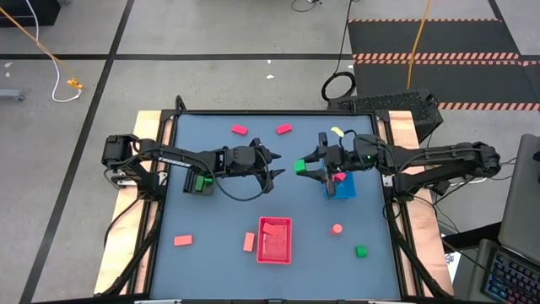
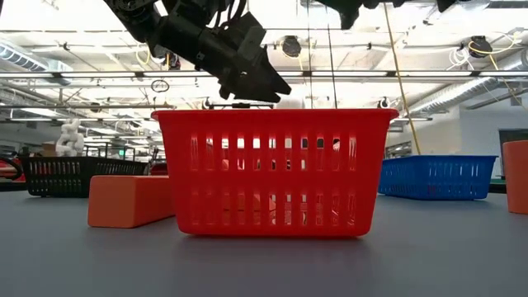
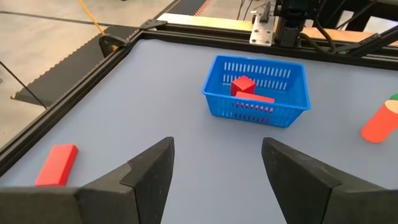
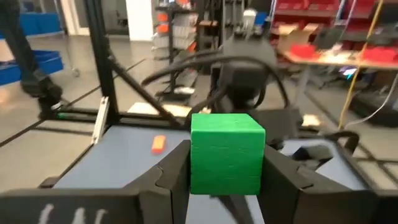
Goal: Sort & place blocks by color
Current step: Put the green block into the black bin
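**Right wrist view: green block held aloft, ready to be carried to its tray**

Right wrist view shows the right gripper with its jaws clamped on the two side faces of a green cube block, lifted clear of the counter. From above, that same cube hangs near the middle of the counter, just beside the blue tray, which already contains red pieces. The left gripper faces it from nearby with its jaws standing apart and nothing between them; its wrist camera looks across at the blue tray.

The step in hand looks like the transport of a picked green block. A black tray under the left arm seems to hold a green piece, so that is the likely destination, though it sits on the far side from the right arm. A handover to the left gripper looks plausible, given how the two face each other.

The next move calls for keeping the cube level and the grip firm, and either offering free faces of the cube to the left jaws or reaching over the black tray before release.

Loose pieces remain: a green block, a round salmon piece, and orange blocks beside the red tray.
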